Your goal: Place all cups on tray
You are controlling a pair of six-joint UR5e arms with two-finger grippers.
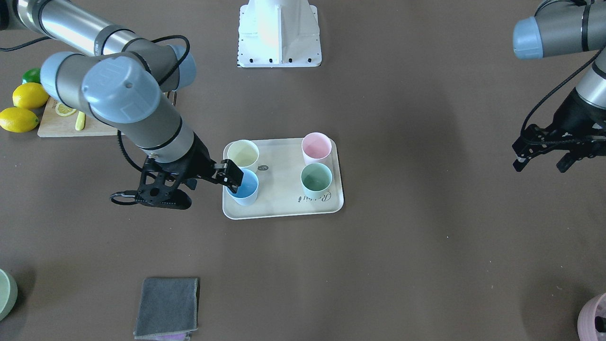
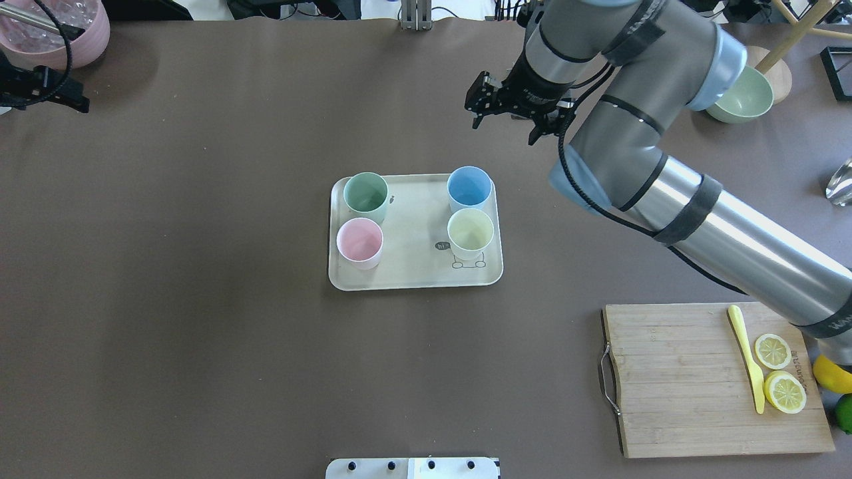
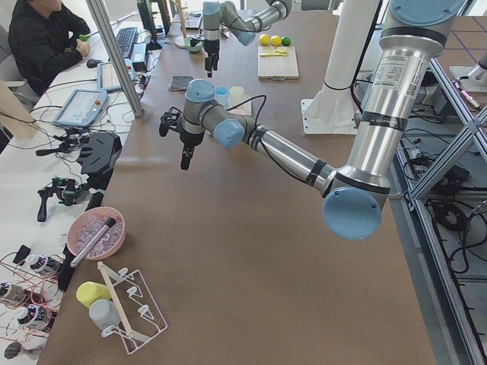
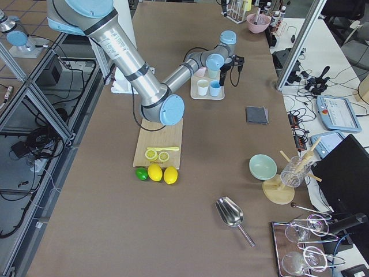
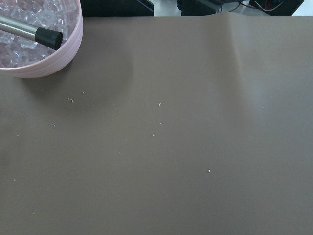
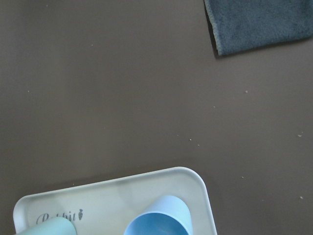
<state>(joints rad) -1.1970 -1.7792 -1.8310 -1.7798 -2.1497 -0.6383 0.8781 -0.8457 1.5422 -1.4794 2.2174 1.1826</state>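
- right gripper (image 2: 504,131): fingers spread wide with nothing between them. It points down and hangs above bare table, just off the tray's corner on the side away from the robot's base.
- tray (image 2: 413,229): cream with a raised white rim, flat on the table. It sits just below the right gripper and toward the base, well apart from the left gripper.
- light blue cup (image 2: 469,187): upright on the tray, in the corner nearest the right gripper, which does not touch it.
- pale yellow cup (image 2: 470,233): upright on the tray, just beside the light blue cup and one place farther from the right gripper, toward the base.
- mint green cup (image 2: 365,193): upright at the tray's other end, the end toward the left gripper.
- pink cup (image 2: 359,241): upright on the tray, just beside the mint green cup. It is the cup farthest from the right gripper.
- left gripper (image 1: 542,166): fingers apart and empty, hanging over bare table.
- mauve-pink pot (image 5: 46,61): near the left gripper. It holds clear lumps and a metal rod with a black end.
- grey cloth (image 1: 168,305): folded on the table beyond the right gripper, on the operators' side.
- cutting board (image 2: 672,379): well behind the right gripper, under its arm. It carries two lemon slices (image 2: 772,350) and a yellow knife (image 2: 745,356).
- pale green bowl (image 2: 739,93): out past the right arm, well apart from the tray.
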